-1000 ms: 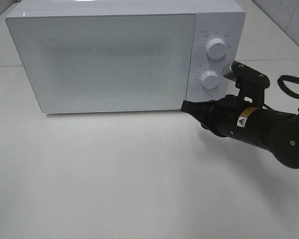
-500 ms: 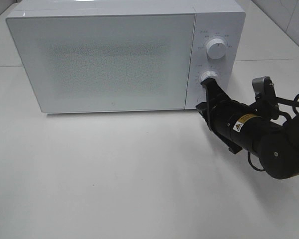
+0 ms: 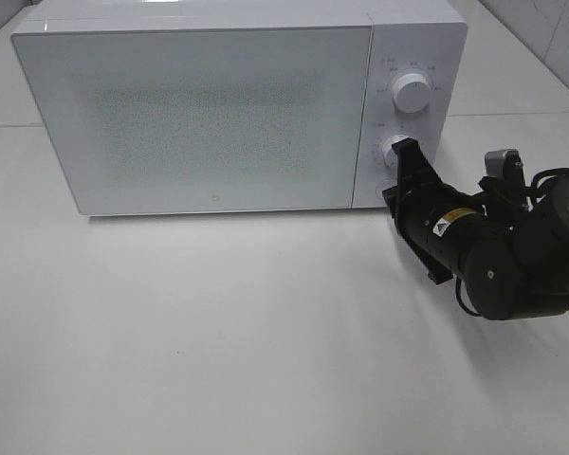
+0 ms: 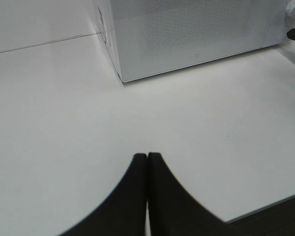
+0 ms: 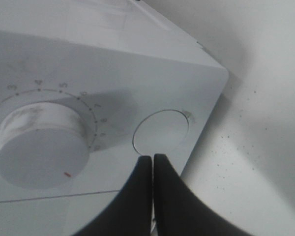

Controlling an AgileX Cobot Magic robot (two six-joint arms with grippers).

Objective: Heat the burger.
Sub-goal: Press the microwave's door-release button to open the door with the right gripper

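The burger is out of view. The white microwave [image 3: 209, 114] stands at the back with its door shut; it also shows in the left wrist view [image 4: 187, 29]. My right gripper [image 3: 406, 152] is shut and empty, its tips at the control panel by the lower knob [image 3: 393, 145]. In the right wrist view the shut tips [image 5: 152, 158] sit just under a round button [image 5: 161, 132], beside the lower knob [image 5: 42, 150]. My left gripper [image 4: 147, 157] is shut and empty above the bare table, in front of the microwave's left corner.
An upper knob [image 3: 412, 92] sits above the lower one. The white table [image 3: 218, 332] spreads in front of the microwave; its front edge [image 4: 265, 209] shows in the left wrist view. The right arm's dark body [image 3: 493, 256] lies right of the microwave.
My right gripper has swung from pointing left under the door's lower corner to pointing up at the lower knob, and the arm has drawn closer to the panel. The microwave has not moved.
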